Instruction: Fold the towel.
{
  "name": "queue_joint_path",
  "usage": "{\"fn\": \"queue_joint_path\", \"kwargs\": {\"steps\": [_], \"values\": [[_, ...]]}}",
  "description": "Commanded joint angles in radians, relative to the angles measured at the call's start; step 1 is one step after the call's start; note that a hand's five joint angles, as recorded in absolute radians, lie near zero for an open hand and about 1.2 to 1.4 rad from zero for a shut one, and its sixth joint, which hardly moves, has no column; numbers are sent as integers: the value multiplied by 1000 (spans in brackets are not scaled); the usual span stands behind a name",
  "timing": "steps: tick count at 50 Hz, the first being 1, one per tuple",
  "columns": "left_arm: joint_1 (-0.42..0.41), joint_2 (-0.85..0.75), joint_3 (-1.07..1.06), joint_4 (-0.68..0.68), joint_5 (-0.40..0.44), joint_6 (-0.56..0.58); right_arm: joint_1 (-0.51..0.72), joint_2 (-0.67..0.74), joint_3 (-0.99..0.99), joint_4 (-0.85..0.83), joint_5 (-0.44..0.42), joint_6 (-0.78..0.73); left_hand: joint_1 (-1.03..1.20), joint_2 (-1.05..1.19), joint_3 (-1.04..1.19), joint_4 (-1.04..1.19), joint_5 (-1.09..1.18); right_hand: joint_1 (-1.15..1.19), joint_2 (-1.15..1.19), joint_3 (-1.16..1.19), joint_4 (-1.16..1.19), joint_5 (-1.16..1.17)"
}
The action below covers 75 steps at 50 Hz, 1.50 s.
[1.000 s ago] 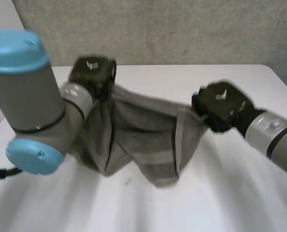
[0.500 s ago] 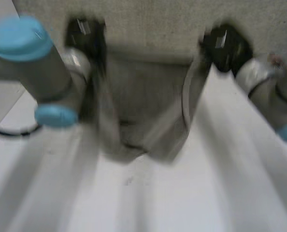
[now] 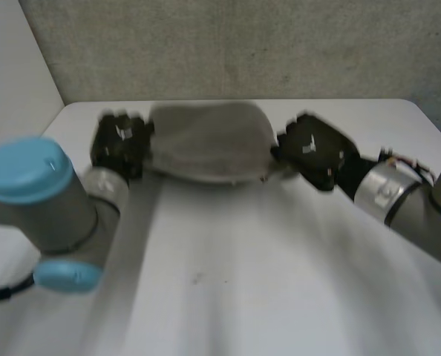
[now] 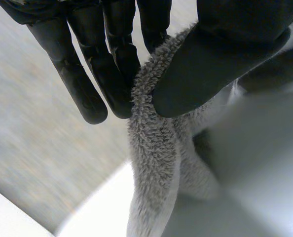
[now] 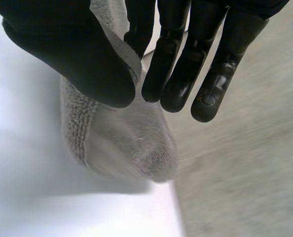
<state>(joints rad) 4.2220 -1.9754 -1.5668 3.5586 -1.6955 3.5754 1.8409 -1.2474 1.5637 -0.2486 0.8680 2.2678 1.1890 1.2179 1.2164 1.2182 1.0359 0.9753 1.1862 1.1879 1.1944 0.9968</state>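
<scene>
You've got the towel (image 3: 206, 148) strung across the table's (image 3: 243, 282) 12 o'clock, by the wall (image 3: 243, 44). Left hand (image 3: 119, 142) pinches its 9 o'clock end, right hand (image 3: 313, 150) its 3 o'clock end.

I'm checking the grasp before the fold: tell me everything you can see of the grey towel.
The grey fluffy terry towel is spread open in a billowing sheet stretched between the two hands over the far part of the white table. The left hand pinches one end between thumb and fingers; the right hand pinches the other likewise. It is held clear of the table.
</scene>
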Motion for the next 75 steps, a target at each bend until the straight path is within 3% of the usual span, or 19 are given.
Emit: {"fn": "queue_joint_path", "kwargs": {"steps": [1,7,9,12,17,21,26,31,43,59,75], "values": [[-54,-83,-136,-1,-9,-3,-31,100,156,57,11,-86,207,178,180,178,186,421,210,208,202,225],[-60,-72,-139,-3,-9,-3,-31,111,190,75,16,-76,207,178,180,178,186,70,-141,-143,-149,-126],[-77,-63,-139,-6,-9,-3,-29,103,199,106,34,-54,207,178,180,178,186,-439,-649,-651,-658,-635],[-89,-57,-137,-6,-9,-3,-26,92,196,156,103,16,207,178,180,178,186,-605,-816,-818,-824,-801],[-105,-26,-137,-7,-10,-3,-28,54,184,221,184,189,207,178,180,178,186,-635,-846,-847,-854,-831],[-108,-17,-137,-6,-10,-3,-29,11,180,236,195,322,207,178,180,178,186,-641,-852,-853,-860,-837],[-116,1,-134,-6,-12,-4,-35,-72,196,236,215,611,207,178,180,178,186,-638,-849,-850,-857,-834],[-117,20,-127,-6,-12,-7,-31,-109,231,259,247,766,207,178,180,178,186,-626,-837,-839,-845,-822],[-116,58,-104,-11,-12,-56,-19,-58,315,171,434,783,207,178,180,178,186,-518,-729,-730,-737,-714],[-111,58,-96,-30,-10,-104,-16,60,317,65,444,783,207,178,180,178,186,-394,-605,-607,-613,-590],[-106,50,-93,-30,-10,-104,29,69,308,46,447,800,207,178,180,178,186,-335,-546,-548,-554,-531]]}}
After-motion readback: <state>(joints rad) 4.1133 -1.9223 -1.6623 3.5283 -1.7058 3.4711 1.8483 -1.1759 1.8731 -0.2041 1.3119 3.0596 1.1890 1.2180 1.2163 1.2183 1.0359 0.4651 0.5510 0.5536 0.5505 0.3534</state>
